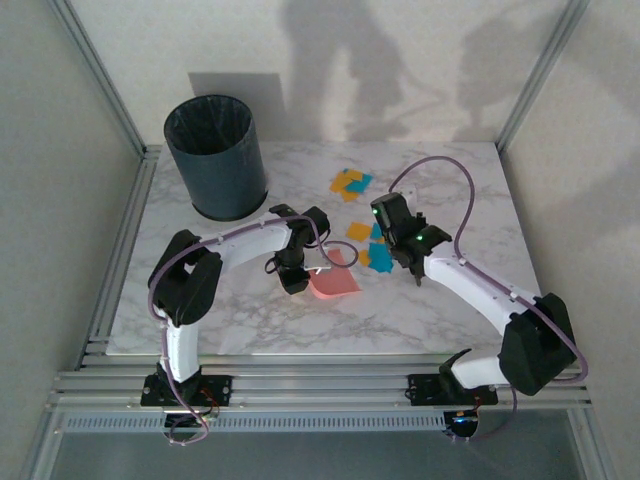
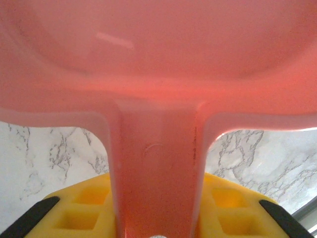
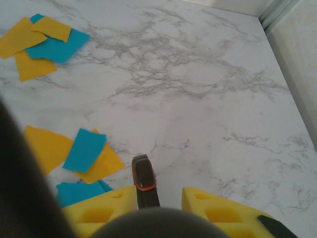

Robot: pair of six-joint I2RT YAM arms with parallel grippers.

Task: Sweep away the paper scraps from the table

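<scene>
My left gripper (image 1: 293, 277) is shut on the handle of the pink dustpan (image 1: 335, 283), whose pan lies on the table (image 1: 470, 190) just left of the nearer scraps. In the left wrist view the dustpan (image 2: 158, 64) looms large, its handle running down between my yellow fingers (image 2: 84, 210). Paper scraps, orange-yellow and teal, lie in two groups: one at the back (image 1: 350, 183), one beside my right gripper (image 1: 368, 247). My right gripper (image 1: 400, 245) is shut on a dark handle with an orange band (image 3: 143, 178). Scraps (image 3: 84, 153) lie just to its left, with others farther off (image 3: 47, 42).
A dark round bin (image 1: 215, 155) with a black liner stands at the back left of the table. Aluminium rails (image 1: 125, 250) edge the table. Bare marble (image 3: 208, 99) stretches right of the right gripper to the table's edge.
</scene>
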